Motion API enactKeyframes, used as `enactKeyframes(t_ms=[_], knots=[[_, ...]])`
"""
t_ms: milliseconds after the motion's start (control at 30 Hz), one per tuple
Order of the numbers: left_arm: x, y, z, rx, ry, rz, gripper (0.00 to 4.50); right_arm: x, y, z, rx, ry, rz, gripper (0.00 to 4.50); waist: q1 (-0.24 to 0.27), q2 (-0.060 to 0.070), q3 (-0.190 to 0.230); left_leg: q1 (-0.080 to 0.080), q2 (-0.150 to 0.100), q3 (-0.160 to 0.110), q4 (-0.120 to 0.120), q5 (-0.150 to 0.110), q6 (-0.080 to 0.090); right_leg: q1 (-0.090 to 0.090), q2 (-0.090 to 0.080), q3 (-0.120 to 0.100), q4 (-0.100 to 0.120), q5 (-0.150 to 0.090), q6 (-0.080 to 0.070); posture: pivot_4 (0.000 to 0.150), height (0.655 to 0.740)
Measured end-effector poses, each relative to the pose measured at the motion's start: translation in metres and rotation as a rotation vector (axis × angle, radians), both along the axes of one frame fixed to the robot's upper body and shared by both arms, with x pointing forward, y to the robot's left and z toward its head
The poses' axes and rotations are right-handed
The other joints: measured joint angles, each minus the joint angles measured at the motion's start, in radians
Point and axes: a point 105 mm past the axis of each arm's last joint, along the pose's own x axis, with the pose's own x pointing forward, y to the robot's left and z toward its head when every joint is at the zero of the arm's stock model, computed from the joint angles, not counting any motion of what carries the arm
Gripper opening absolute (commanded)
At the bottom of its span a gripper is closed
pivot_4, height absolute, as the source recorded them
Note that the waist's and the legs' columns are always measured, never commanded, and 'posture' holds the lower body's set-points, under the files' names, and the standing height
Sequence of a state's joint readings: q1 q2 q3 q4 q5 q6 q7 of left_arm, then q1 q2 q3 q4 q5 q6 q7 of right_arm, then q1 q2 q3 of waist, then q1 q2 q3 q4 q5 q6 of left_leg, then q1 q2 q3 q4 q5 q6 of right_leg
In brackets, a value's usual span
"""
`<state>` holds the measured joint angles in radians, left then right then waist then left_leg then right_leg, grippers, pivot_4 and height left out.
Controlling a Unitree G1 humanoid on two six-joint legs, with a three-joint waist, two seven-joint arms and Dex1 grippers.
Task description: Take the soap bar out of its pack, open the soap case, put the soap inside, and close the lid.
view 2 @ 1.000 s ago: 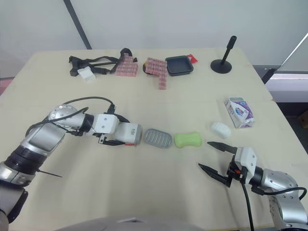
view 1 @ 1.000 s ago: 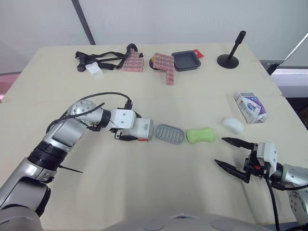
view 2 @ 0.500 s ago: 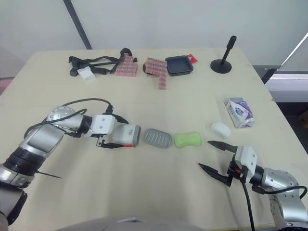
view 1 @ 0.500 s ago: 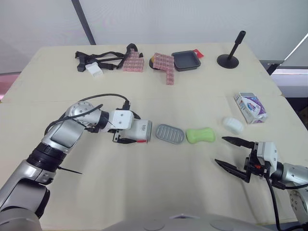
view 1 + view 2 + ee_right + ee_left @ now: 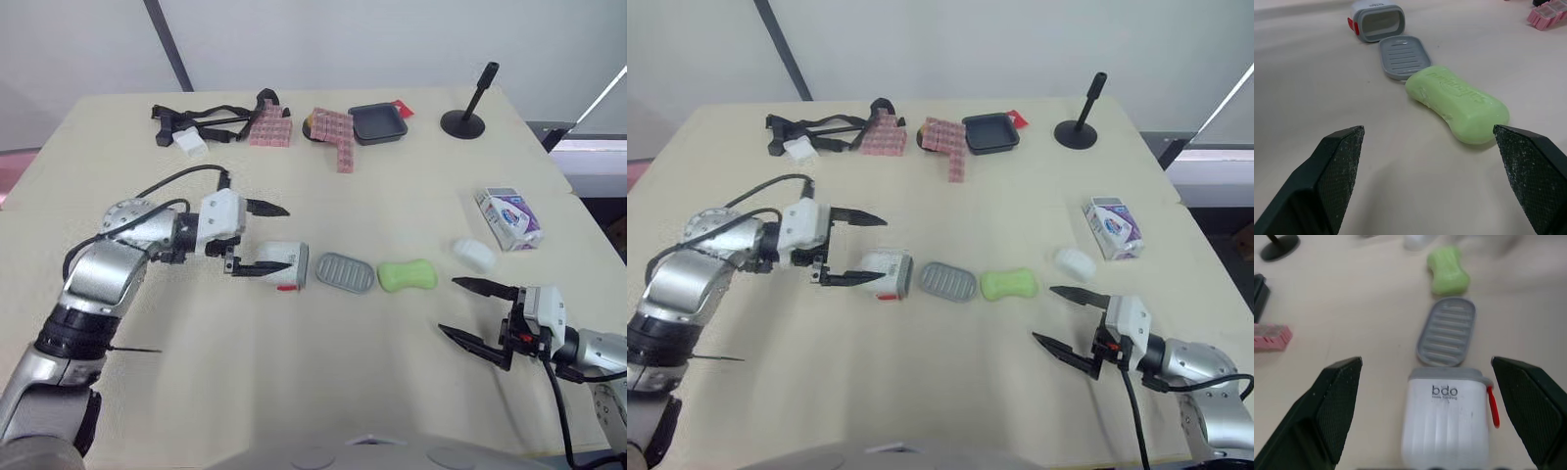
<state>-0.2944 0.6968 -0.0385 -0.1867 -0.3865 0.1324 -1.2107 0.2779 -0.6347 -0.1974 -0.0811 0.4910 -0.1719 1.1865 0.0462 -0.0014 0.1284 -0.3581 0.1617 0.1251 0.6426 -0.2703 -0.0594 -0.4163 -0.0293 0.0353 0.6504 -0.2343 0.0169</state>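
The white soap case (image 5: 277, 264) lies on its side at mid-table, its grey-rimmed opening facing the grey ribbed lid (image 5: 346, 272) next to it. The green soap bar (image 5: 408, 275) rests bare on the table just right of the lid. The soap pack (image 5: 509, 218), a white and purple box, lies at the right. My left gripper (image 5: 272, 241) is open just left of the case, its fingers (image 5: 1327, 406) apart above the case. My right gripper (image 5: 447, 305) is open and empty, right of the soap and nearer the front edge.
A small white lump (image 5: 474, 255) lies between the soap and the pack. Along the far edge are black straps (image 5: 201, 122), pink blocks (image 5: 333, 132), a black tray (image 5: 378, 123) and a black stand (image 5: 464, 119).
My left gripper has opened, let go of the soap case and lifted up off it. The case stays on its side. The right gripper has not moved.
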Motion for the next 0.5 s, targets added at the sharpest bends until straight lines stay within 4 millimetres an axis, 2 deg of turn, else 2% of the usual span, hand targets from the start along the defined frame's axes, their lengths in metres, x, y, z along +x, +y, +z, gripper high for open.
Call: enactKeyframes(t_ms=[133, 333, 500], knots=[[-0.022, 0.015, -0.018, -0.095, 0.067, 0.101, 4.49, 0.007, -0.001, 0.012, -0.06, -0.024, 0.028, 4.5, -0.004, -0.002, 0.001, -0.001, 0.001, -0.002, 0.0, -0.001, 0.001, 0.0, 0.001, -0.002, -0.001, 0.0, 0.0, 0.15, 0.74], [-0.043, 0.045, -0.034, -0.131, 0.115, 0.253, 4.49, 0.021, 0.002, 0.039, -0.175, -0.086, 0.106, 4.5, -0.001, -0.002, 0.0, 0.002, 0.001, -0.003, 0.0, -0.002, 0.003, 0.003, 0.0, -0.003, -0.001, 0.0, 0.0, 0.15, 0.74], [-0.059, 0.051, -0.041, -0.164, 0.088, 0.273, 4.49, 0.033, 0.024, 0.054, -0.309, -0.049, 0.268, 4.5, -0.004, -0.002, 0.0, 0.004, 0.002, -0.003, 0.0, -0.002, 0.004, 0.003, 0.0, -0.004, -0.001, 0.0, 0.0, 0.15, 0.74]])
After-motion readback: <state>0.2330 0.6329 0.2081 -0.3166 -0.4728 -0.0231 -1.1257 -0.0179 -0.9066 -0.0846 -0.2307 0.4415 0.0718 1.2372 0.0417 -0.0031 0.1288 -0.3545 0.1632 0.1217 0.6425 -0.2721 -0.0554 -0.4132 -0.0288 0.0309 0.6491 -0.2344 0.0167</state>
